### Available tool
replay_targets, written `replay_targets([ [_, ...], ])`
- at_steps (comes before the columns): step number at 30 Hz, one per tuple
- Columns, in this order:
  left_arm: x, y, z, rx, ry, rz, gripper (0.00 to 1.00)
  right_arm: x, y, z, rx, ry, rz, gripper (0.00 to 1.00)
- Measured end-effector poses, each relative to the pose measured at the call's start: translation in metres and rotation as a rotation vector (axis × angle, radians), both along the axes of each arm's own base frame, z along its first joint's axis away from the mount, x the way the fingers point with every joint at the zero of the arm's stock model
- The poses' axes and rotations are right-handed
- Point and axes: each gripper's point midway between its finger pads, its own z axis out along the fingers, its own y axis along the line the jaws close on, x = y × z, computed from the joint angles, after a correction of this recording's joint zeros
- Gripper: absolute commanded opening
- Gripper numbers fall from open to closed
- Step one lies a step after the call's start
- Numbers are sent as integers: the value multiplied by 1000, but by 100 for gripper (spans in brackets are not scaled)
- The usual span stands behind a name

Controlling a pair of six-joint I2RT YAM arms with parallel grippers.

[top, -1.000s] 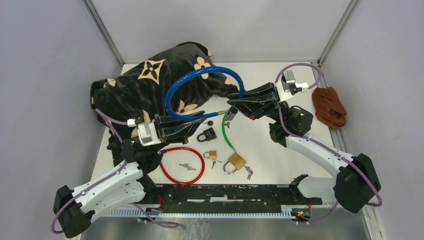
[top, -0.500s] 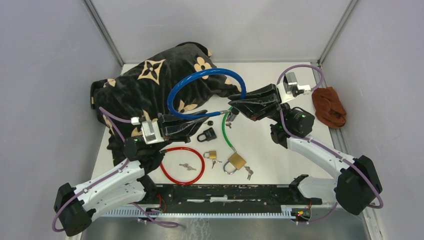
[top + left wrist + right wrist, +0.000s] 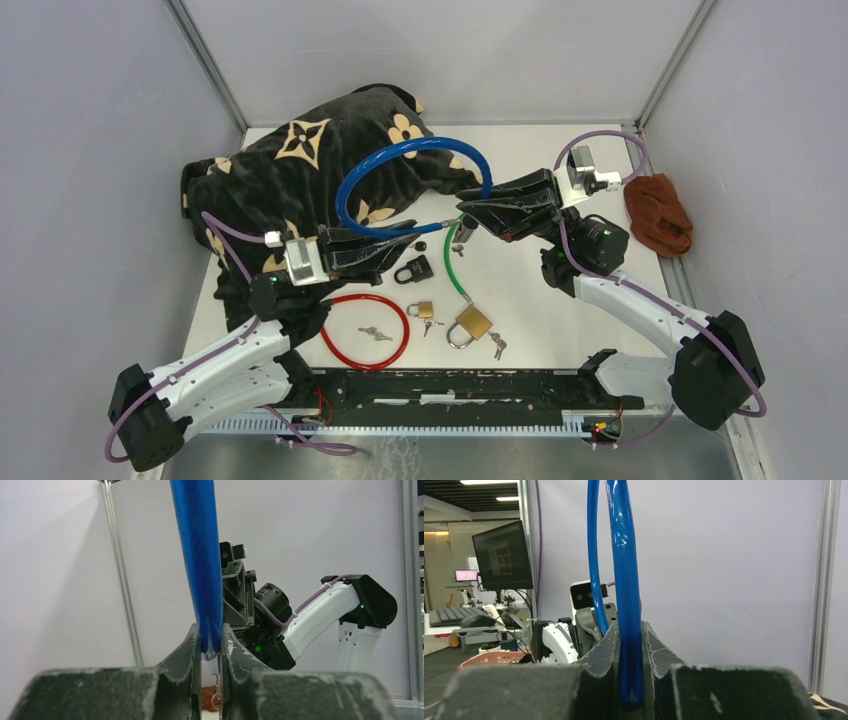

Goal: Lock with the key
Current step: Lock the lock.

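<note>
Both of your grippers are clenched on the blue cable lock point(image 3: 400, 160), which arches over the patterned blanket point(image 3: 290, 170) in the upper middle of the top view. The left gripper point(image 3: 211, 640) pinches the bare end, with a short metal tip showing just below its pads. The right gripper point(image 3: 629, 645) clamps the other end, where the dark lock head point(image 3: 465, 228) sits at centre frame.

The step in hand looks like mating the two ends. They lie near each other, with a small gap between them at the middle of the top view.

- Line the tip up with the head's socket before you push. The cable is springy and will likely twist the tip off axis.
- Hold the right side firm and feed with the left, straight along the tip.
- A small bunch of keys point(image 3: 455, 246) seems to hang under the head. Whether one sits in the cylinder, I cannot tell. Leave a grip free for the turn.

Directly below your working point lie a black padlock point(image 3: 413, 268), a green cable point(image 3: 455, 270), two brass padlocks point(image 3: 473, 322) and a red cable loop point(image 3: 365, 330), so don't sink. The blanket crowds the upper left. The best bare table surface is right of centre, below the right arm. Mind the frame post point(image 3: 665, 70) at the upper right and the brown cloth point(image 3: 658, 212) at the right edge.
</note>
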Motion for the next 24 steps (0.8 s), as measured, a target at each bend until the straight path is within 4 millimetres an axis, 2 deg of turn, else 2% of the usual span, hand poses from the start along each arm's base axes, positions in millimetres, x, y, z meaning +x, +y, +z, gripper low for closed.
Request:
replay_targets([
  [12,-1,-2,-1,6,6,-11,2,-13,-14,15,43,-133,-88,0],
  [17,-1,-3,-1,7,-1,-10,2,-13,-14,15,44,-145,-100,0],
  [24,-3,-1,13,-11,-59,12,2,-13,-14,14,42,-147,-104,0],
])
